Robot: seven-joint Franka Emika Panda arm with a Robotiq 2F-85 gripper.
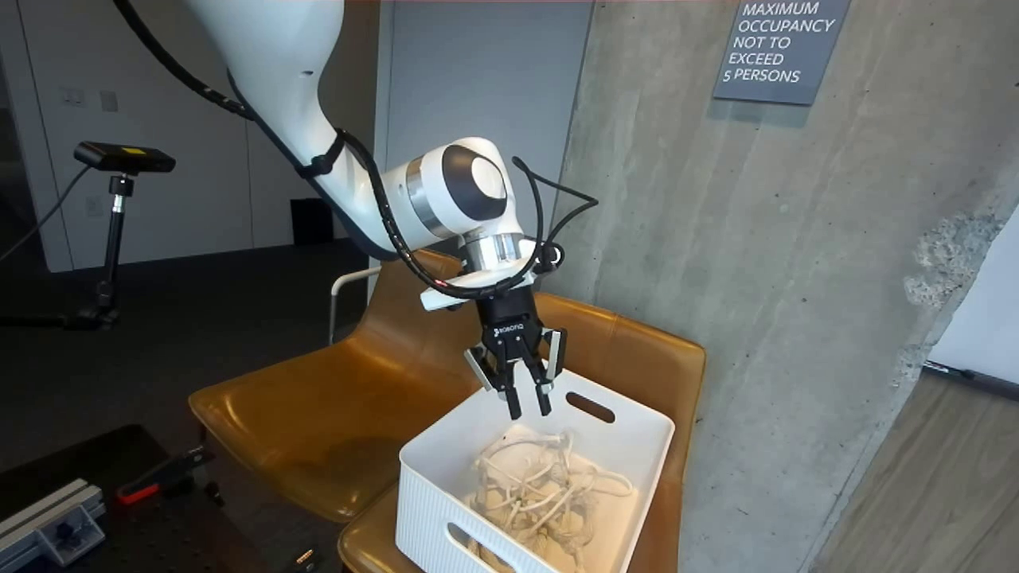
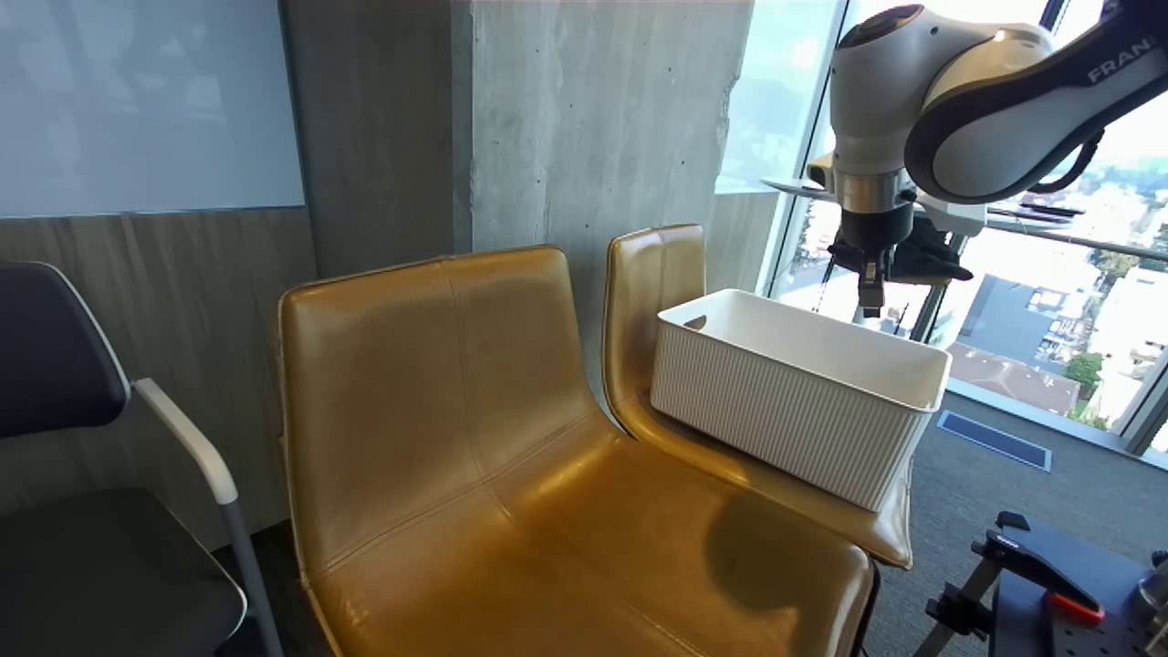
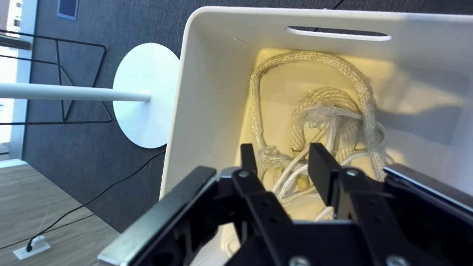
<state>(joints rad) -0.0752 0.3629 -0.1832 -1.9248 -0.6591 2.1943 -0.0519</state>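
My gripper (image 1: pixel 530 411) points down over a white ribbed bin (image 1: pixel 430 509), its fingertips apart with nothing held between them. In the wrist view the two black fingers (image 3: pixel 322 168) stand parted above a tangle of pale braided rope (image 3: pixel 306 56) and thinner white cords on the bin's floor. The gap between fingertips and rope seems clear of contact. From the side, in an exterior view, the gripper (image 2: pixel 871 306) hangs near the height of the bin's rim (image 2: pixel 821 376), and the bin wall hides the rope there. Part of the rope is covered by the gripper in the wrist view.
The bin rests on a tan leather chair (image 2: pixel 657 265), beside another tan chair (image 2: pixel 438 383). A concrete wall (image 1: pixel 764 239) rises behind. A dark bench with a red-and-black clamp (image 2: pixel 1049 584) stands nearby. A white round base (image 3: pixel 147 118) is on the floor beyond the bin.
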